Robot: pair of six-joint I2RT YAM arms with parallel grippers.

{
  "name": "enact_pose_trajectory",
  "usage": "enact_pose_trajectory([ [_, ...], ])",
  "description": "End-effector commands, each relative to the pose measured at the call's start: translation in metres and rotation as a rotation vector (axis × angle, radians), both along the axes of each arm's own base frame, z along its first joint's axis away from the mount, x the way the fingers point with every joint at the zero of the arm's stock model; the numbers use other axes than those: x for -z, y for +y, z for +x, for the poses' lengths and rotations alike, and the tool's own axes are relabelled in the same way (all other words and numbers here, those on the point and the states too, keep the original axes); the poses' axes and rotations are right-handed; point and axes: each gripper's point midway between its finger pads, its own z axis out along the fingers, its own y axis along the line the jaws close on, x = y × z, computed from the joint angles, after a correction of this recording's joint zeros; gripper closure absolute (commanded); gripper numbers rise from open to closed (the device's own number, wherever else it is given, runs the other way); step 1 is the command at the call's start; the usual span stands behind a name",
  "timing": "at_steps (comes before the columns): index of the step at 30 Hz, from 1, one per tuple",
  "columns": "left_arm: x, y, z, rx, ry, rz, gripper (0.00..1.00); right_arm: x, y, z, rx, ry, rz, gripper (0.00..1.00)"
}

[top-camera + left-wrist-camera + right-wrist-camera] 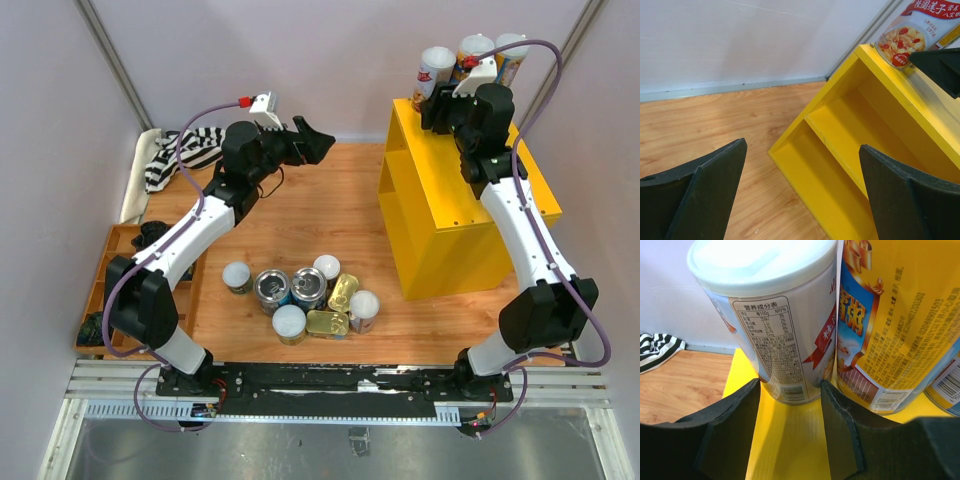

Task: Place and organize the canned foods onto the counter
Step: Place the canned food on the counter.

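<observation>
1. Step in hand: the right pincer (790,384) is setting the red-white can (770,315) on top of the yellow cabinet (455,240), at its far left corner. The fingertips are only against the can's near side, so it is free, not pinched.
2. The can seems to lean to the right in the overhead view. Its bottom rests flat on the yellow top.
3. Just beside it on the same top stands an orange can (890,330), with a yellow can (510,55) beyond it, the three forming a row along the cabinet's far edge.
4. The left pincer (802,145) is spread wide and holds nothing. It hangs over the far middle of the table (330,200), pointed at the cabinet's two open shelves (840,130), which look bare.
5. Most of the job seems left: a cluster of cans (305,295) (white-lidded, silver-topped, flat gold) sits near the middle of the table's near edge.
6. The next move probably calls for spreading the fingers and backing off without tipping the can or knocking its orange neighbour.
</observation>
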Motion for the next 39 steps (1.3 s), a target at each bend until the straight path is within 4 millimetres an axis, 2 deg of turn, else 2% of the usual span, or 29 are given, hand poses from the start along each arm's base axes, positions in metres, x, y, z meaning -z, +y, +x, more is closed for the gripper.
enact_pose_trajectory([
  [1,-0.015,0.003,0.006,-0.003,-0.042,-0.005,0.01,-0.006,-0.005,0.001,0.026,-0.001,-0.008,0.48],
  [12,-0.02,0.001,0.003,0.017,-0.057,-0.009,0.01,-0.021,-0.012,-0.016,0.051,-0.034,-0.006,0.48],
  [17,-0.035,-0.004,0.004,0.047,-0.106,-0.013,0.01,-0.026,-0.015,-0.023,0.061,-0.041,-0.007,0.47],
  [21,-0.054,-0.01,0.003,0.081,-0.172,-0.021,0.01,-0.025,-0.016,-0.026,0.058,-0.031,-0.008,0.39],
  [24,-0.071,-0.024,0.001,0.124,-0.281,0.002,0.03,-0.029,-0.017,-0.035,0.061,-0.043,0.003,0.29],
  [27,-0.092,-0.044,0.009,0.141,-0.398,0.085,0.05,-0.037,-0.021,-0.049,0.069,-0.067,0.013,0.23],
  [30,-0.098,-0.066,0.02,0.183,-0.476,0.138,0.05,-0.045,-0.029,-0.066,0.091,-0.09,0.027,0.2],
  [31,-0.101,-0.072,0.023,0.205,-0.493,0.132,0.08,-0.049,-0.033,-0.074,0.098,-0.105,0.037,0.2],
  [34,-0.097,-0.094,0.036,0.284,-0.491,0.116,0.33,-0.059,-0.041,-0.094,0.119,-0.14,0.069,0.19],
  [39,-0.095,-0.128,0.033,0.342,-0.567,0.072,0.45,-0.07,-0.05,-0.124,0.14,-0.193,0.102,0.18],
])
